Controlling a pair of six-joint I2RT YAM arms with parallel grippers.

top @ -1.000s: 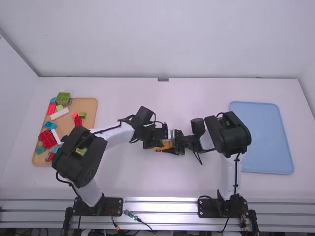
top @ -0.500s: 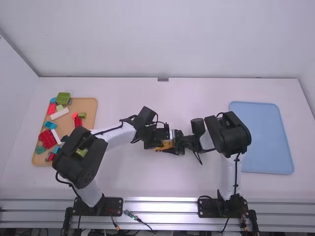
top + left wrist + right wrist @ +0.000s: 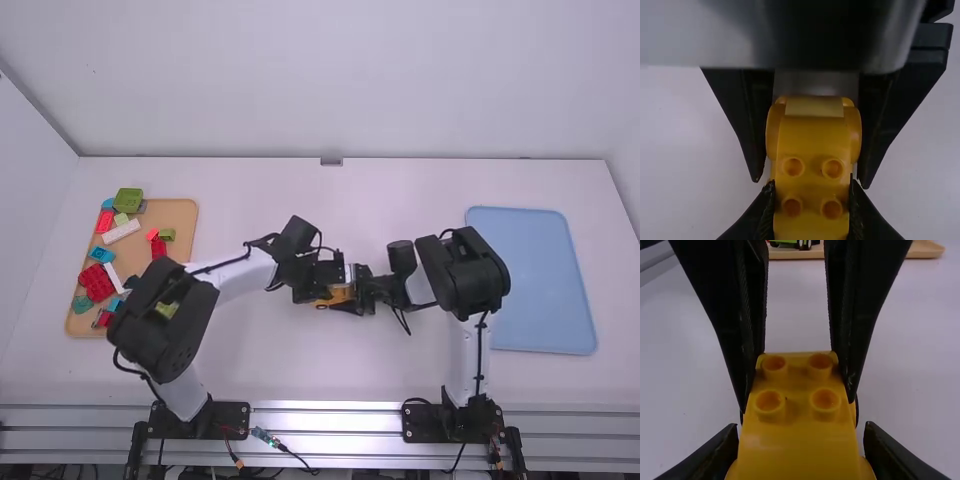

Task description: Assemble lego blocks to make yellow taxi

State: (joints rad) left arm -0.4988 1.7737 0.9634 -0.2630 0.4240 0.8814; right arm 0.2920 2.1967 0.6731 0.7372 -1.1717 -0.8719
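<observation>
One yellow block build (image 3: 812, 175) sits clamped between the left claw (image 3: 323, 294) and the right claw (image 3: 350, 296), both gripping it near the middle of the tabletop (image 3: 300, 370). Well to the right lies a blue tray (image 3: 540, 290). Over left, a wooden tray (image 3: 184, 215) holds a red block (image 3: 97, 282), then a white block (image 3: 121, 231), then a green block (image 3: 128, 200) farthest off.

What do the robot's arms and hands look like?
The left arm and right arm have white links and chunky black joints, with thin black cables along them. The left hand and right hand are black, each with two fingers that narrow towards the tips.
</observation>
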